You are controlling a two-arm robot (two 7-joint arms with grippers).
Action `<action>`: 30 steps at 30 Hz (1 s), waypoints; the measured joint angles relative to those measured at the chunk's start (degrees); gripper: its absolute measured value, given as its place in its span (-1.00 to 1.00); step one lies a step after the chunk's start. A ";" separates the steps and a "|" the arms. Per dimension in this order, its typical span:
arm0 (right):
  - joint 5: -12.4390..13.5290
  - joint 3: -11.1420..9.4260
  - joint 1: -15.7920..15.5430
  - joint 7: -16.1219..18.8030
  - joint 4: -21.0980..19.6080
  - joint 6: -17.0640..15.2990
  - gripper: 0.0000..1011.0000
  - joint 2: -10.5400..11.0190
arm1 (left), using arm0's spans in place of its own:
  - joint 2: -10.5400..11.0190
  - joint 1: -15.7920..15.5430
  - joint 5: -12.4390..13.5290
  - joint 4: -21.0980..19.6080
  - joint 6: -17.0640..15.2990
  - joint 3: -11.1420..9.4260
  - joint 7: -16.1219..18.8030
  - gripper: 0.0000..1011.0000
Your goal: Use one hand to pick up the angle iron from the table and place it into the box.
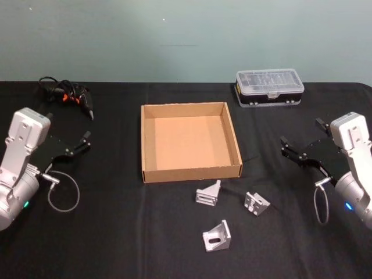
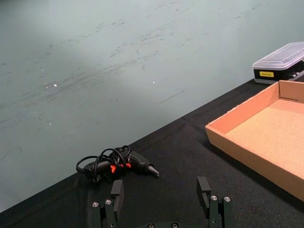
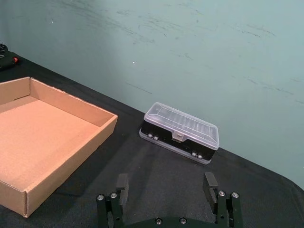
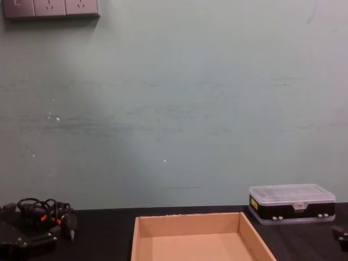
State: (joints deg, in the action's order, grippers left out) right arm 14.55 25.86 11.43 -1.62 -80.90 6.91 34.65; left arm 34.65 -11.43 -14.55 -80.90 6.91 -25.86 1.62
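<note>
The box point(image 1: 189, 142) is being carried near the middle of the table point(image 1: 116, 232), open side up, with nothing being held inside it. Three angle irons are being borne by the black tabletop just in front of the box, on the robot's side. One point(image 1: 209, 193) is being seen close to the box's front wall. A second point(image 1: 256, 203) is being seen just off the box's front right corner. A third point(image 1: 217, 236) is being seen farther out from the box than the other two. None of them is being touched by a gripper.

The left gripper point(image 2: 160, 190) is being held over the table to the left of the box, well apart from it. Its fingers are being held wide apart and nothing is being gripped between them. The right gripper point(image 3: 166, 185) is being held to the right of the box, likewise well apart. Its fingers are also being spread wide, with nothing being gripped.

A black case point(image 1: 269, 88) with a clear lid is being seen closed, just behind the box's back right corner. A corded tool point(image 1: 67, 94) with orange marks is being seen well to the left of the box, beyond its back left corner.
</note>
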 joint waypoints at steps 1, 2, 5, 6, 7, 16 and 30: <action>0.00 0.00 0.00 0.00 0.00 0.00 0.98 0.00 | 0.00 0.00 0.00 0.00 0.00 0.00 0.00 1.00; 0.00 0.00 0.00 0.00 0.00 0.00 0.98 0.00 | 0.00 0.00 0.00 0.00 0.00 0.00 0.00 1.00; 0.00 0.00 0.00 0.00 0.00 0.00 0.98 0.00 | 0.00 0.00 0.00 0.00 0.00 0.00 0.00 1.00; 0.00 0.00 0.00 0.00 0.00 0.00 0.98 0.00 | 0.00 0.00 0.00 0.00 0.00 0.00 0.00 1.00; 0.00 0.00 0.00 0.00 0.00 0.00 0.98 0.00 | 0.00 0.00 0.00 0.00 0.00 0.00 0.00 1.00; 0.00 0.00 0.00 0.00 0.00 0.00 0.98 0.00 | 0.00 0.00 0.00 0.00 0.00 0.00 0.00 1.00; 0.00 0.00 0.00 0.00 0.00 0.00 0.98 0.00 | 0.00 0.00 0.00 0.00 0.00 0.00 0.00 1.00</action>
State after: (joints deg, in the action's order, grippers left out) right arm 14.55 25.86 11.43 -1.62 -80.90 6.91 34.65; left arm 34.65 -11.43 -14.55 -80.90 6.91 -25.86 1.62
